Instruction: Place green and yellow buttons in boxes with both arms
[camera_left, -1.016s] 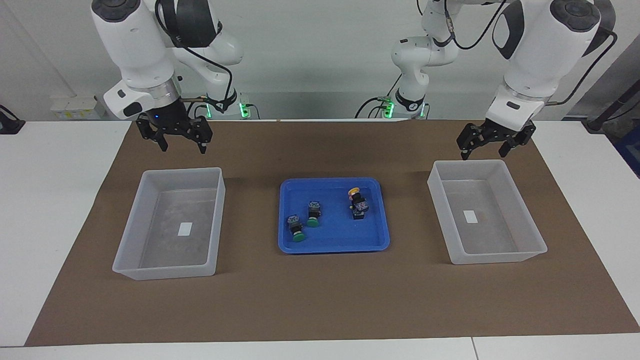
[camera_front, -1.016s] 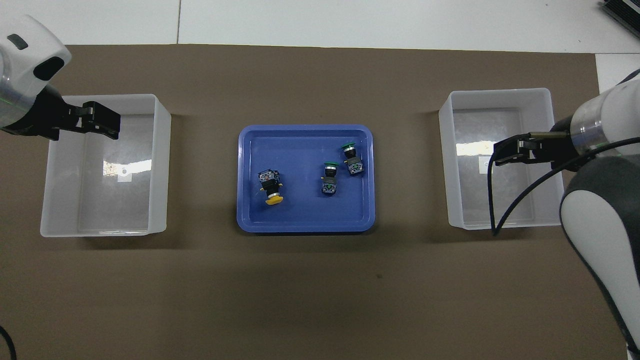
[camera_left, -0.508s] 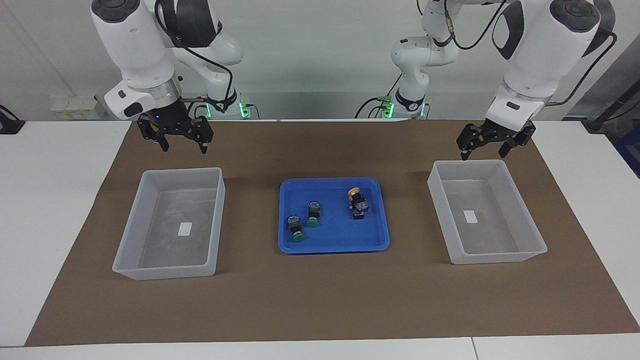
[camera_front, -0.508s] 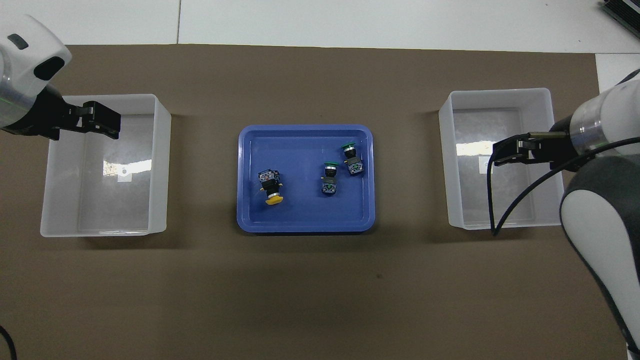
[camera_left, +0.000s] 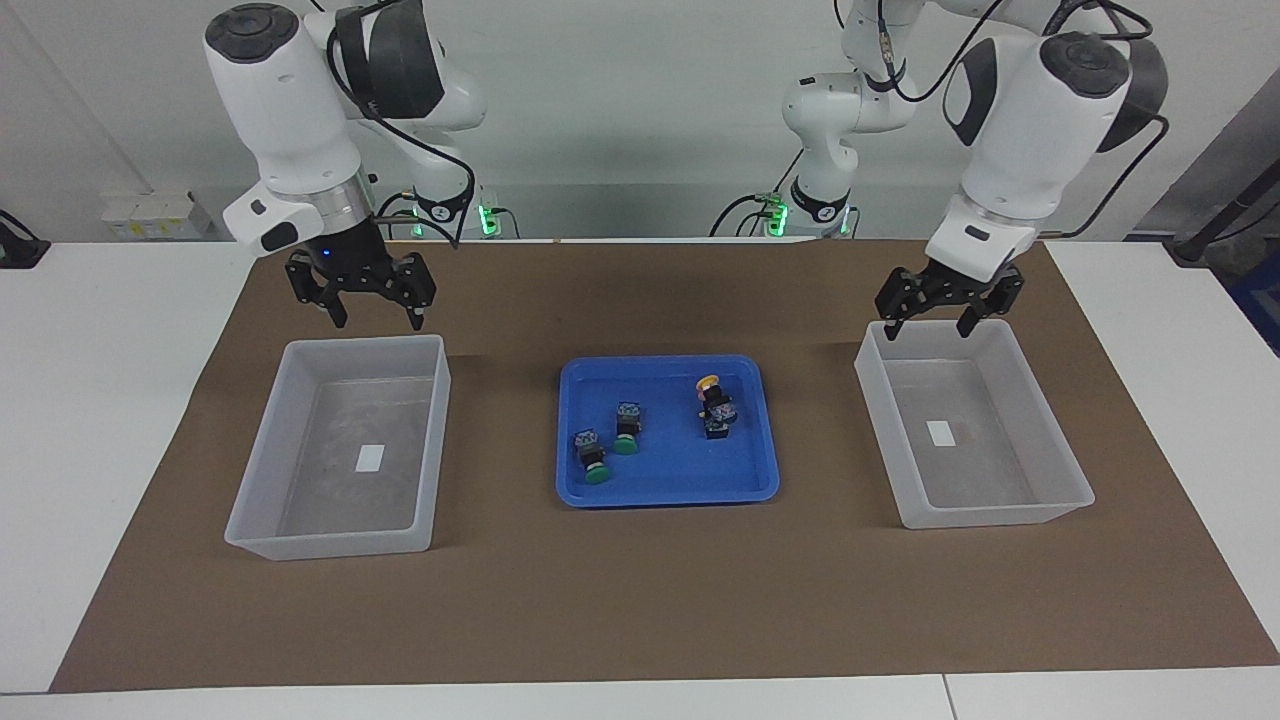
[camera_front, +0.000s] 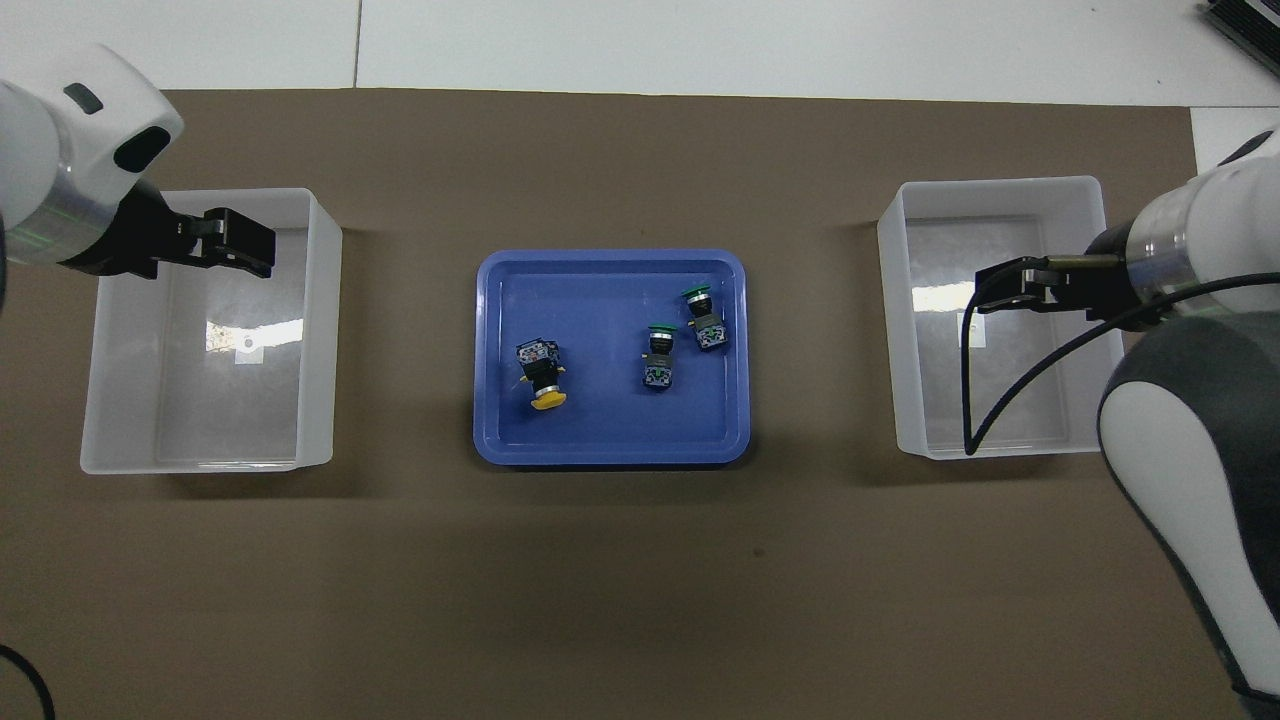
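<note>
Two green buttons and one yellow button lie in the blue tray; in the overhead view they are the greens and the yellow. A second yellow button is not in view. My right gripper is open and empty, up over one empty box. My left gripper is open and empty, up over the other empty box.
The tray sits mid-table between the two boxes on a brown mat. A white sticker lies on each box floor. The white tabletop shows around the mat.
Both grippers have moved a little lower and toward the middle of the table. The buttons have not moved.
</note>
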